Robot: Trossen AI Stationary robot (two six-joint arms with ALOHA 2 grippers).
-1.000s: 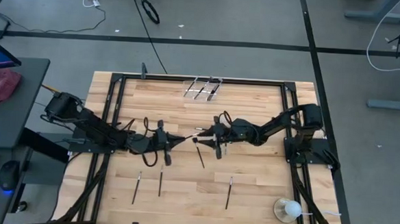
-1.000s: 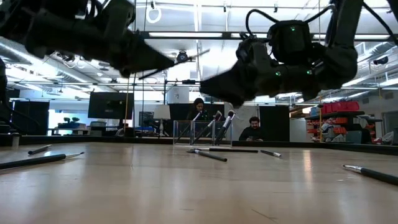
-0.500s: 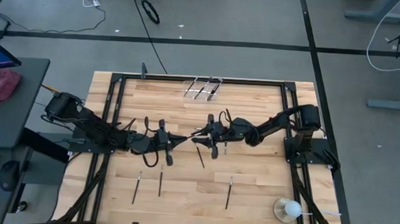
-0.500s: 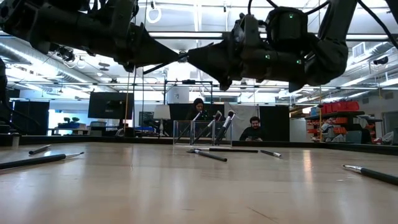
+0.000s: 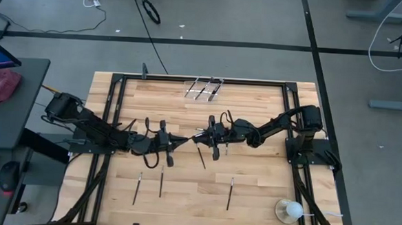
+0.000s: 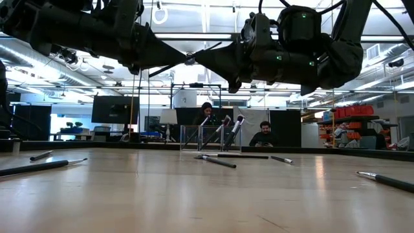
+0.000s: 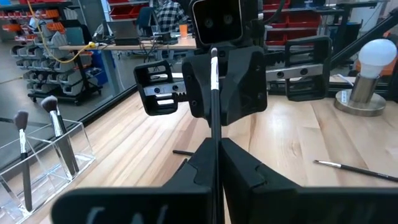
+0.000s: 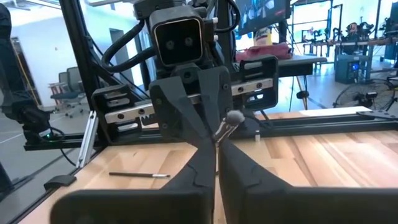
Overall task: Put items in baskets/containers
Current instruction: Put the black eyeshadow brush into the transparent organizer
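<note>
One thin black brush (image 6: 194, 57) hangs slanted in the air over the middle of the table. My left gripper (image 5: 176, 139) and my right gripper (image 5: 197, 134) meet tip to tip, both shut on it. Its bare end (image 8: 235, 116) points toward the left arm and its bristle end (image 7: 213, 55) rises toward the right arm. The clear holder (image 5: 203, 89) stands at the table's far edge with several brushes leaning in it. Other brushes lie flat on the wood (image 5: 201, 155) (image 5: 161, 183) (image 5: 229, 193). My left gripper pinches the brush's shaft (image 7: 217, 144) between its two fingers, about at mid-length. The fingers lie level, coming from the table's left, across the shaft. The brush is clear of the table and slanted. My right gripper pinches the same shaft (image 8: 217, 143) between its two fingers, a little behind the silver ferrule (image 8: 222, 130). It comes level from the table's right, across the shaft, its fingertips right beside the left gripper's.
A white round bulb on a silver metal base (image 5: 290, 211) stands at the near right corner. One more brush (image 5: 137, 188) lies near the front left. Black frame rails (image 5: 112, 101) run along the table's sides. People sit in the room behind (image 6: 262, 134).
My right gripper has risen a little, tipped up to level and moved toward the left gripper, then shut on the brush that the left gripper holds. The left gripper and the brush have stayed in place.
</note>
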